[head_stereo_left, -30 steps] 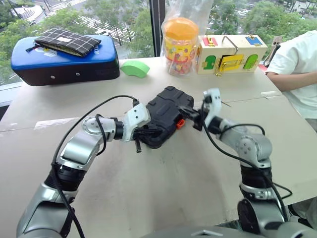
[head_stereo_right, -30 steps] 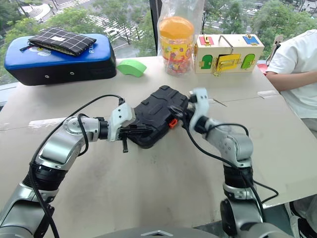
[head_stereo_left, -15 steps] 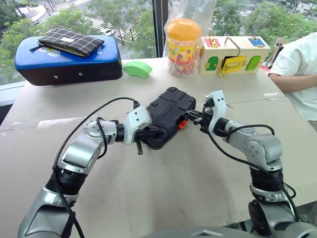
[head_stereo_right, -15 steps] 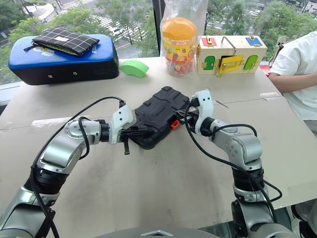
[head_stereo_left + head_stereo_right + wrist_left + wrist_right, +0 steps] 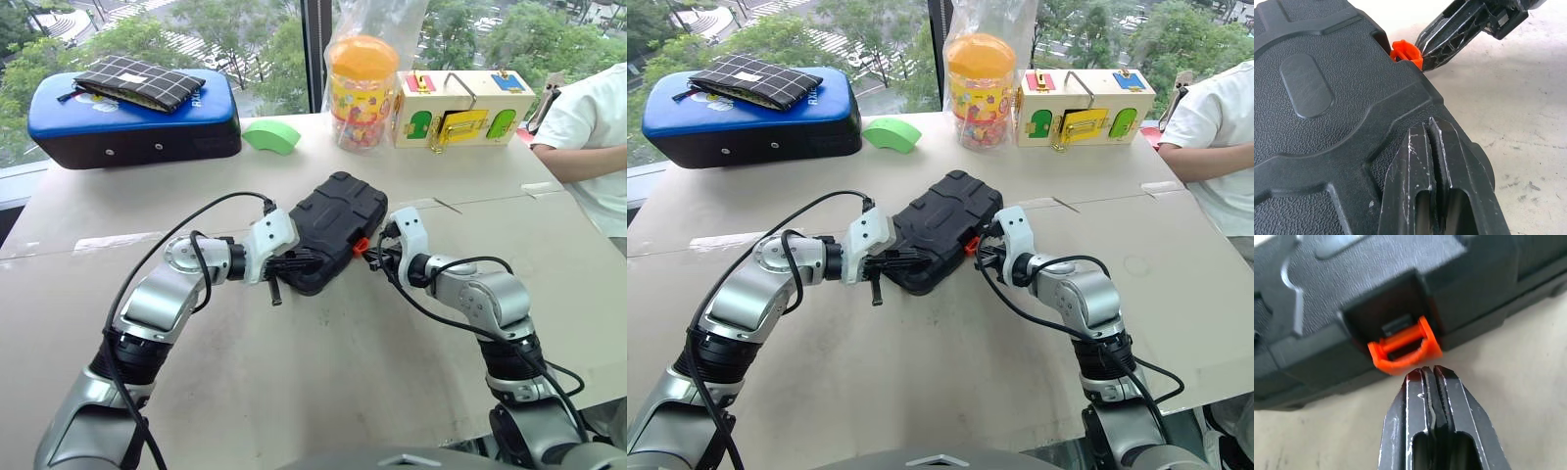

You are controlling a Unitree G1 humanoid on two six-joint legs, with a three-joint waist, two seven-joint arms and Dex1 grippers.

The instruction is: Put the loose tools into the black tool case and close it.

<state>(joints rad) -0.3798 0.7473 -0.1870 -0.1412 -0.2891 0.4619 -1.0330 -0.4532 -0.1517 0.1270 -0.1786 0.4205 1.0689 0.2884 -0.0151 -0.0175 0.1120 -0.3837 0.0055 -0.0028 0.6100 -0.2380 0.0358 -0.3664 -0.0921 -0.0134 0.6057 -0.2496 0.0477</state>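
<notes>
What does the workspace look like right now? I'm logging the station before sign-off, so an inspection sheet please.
Surface: beige tabletop, scuffed, with tape strips at its seams.
Job's things: black ribbed plastic tool case lies lid down; its orange latch sticks out, not snapped flat. Loose tools: nothing seen.
Clutter: blue-and-black padded case with a checked pouch on top, green curved block, orange-lidded jar, wooden latch box.
Grippers: left gripper shut, resting on the case's corner; right gripper shut, tips at the latch.
Cables: black cable loops above the left arm; another along the right.
Surroundings: window onto trees; person's white sleeve at the right.
</notes>
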